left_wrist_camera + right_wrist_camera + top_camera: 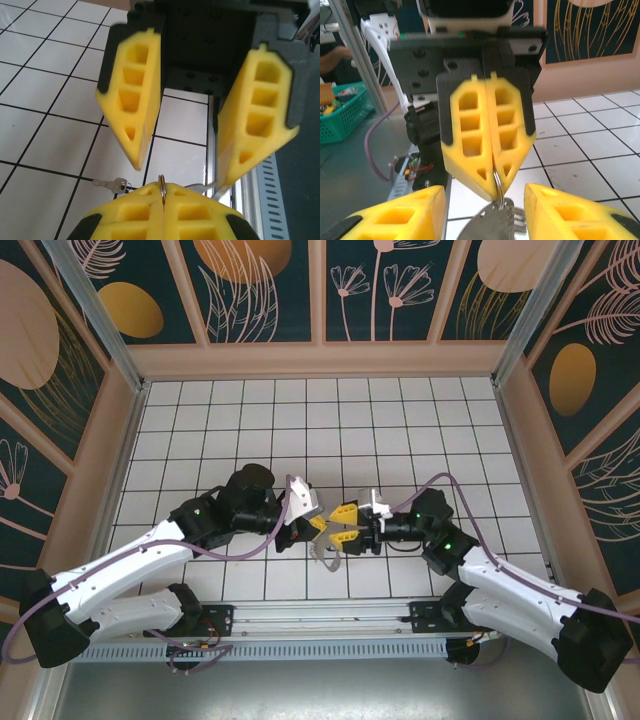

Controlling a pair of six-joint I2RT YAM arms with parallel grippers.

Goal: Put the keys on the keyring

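Observation:
My left gripper (162, 194) is shut on the thin metal ring of the keyring (162, 184), which stands on edge between its yellow pads. In the right wrist view the ring (496, 181) pokes out below those shut fingers (470, 125), and a grey metal piece with pale keys (495, 222) hangs from it. My right gripper (484, 194) faces the left one, open, with its fingers on either side of the hanging piece and not touching it. A tiny silvery key (118, 185) hangs from the ring just left of the left fingers. Both grippers meet at mid-table (332, 526).
A metal rail (320, 618) runs along the table's near edge, in front of the grippers. A green basket (340, 116) stands off the table to the left. White tiled table top (320, 430) stretches to the back wall.

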